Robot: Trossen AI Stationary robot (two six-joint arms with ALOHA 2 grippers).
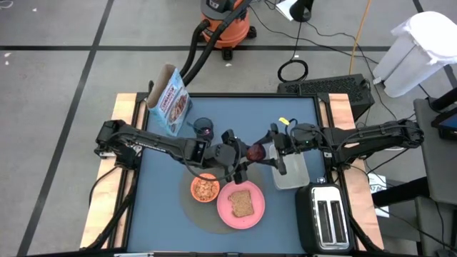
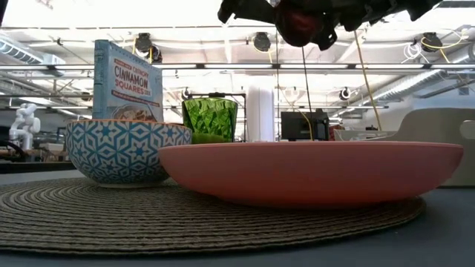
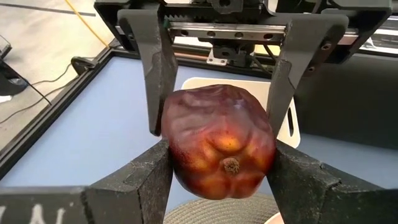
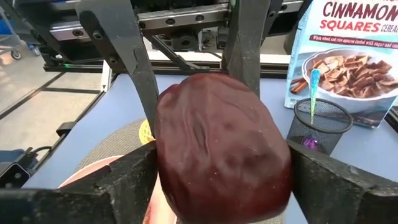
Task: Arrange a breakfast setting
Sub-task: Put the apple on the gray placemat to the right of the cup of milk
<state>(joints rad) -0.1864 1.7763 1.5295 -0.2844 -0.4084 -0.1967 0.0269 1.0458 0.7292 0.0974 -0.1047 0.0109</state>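
Both grippers are meeting in mid-air over the middle of the surface (image 1: 164, 207), and the dark red fruit (image 1: 255, 151) is hanging between them, above the far edge of the round grey mat (image 1: 187, 207). This looks like a handover: the two arms are reaching in from opposite sides so the fruit can pass from one to the other without being set down.

The left gripper (image 3: 221, 165) is pressing its jaws against the fruit's two flanks, gripping it. The right gripper (image 4: 217, 177) is flanking the same fruit, jaws wide; whether they are gripping or letting go, I cannot tell.

In the left wrist view the fruit's small brown calyx end is pointing back toward that camera, so its stem axis is lying roughly level along the line between the arms. The fruit is nearly round, with no clear long axis.

Below, the pink plate (image 1: 258, 208) carrying the toast slice (image 1: 242, 203) is sitting on the mat beside the small orange bowl (image 1: 205, 188). The cereal box (image 1: 171, 102) is standing upright at the far left, with the black mesh cup (image 1: 203, 128) near it. The green cup (image 2: 209, 119) is showing behind the bowl in the low view.
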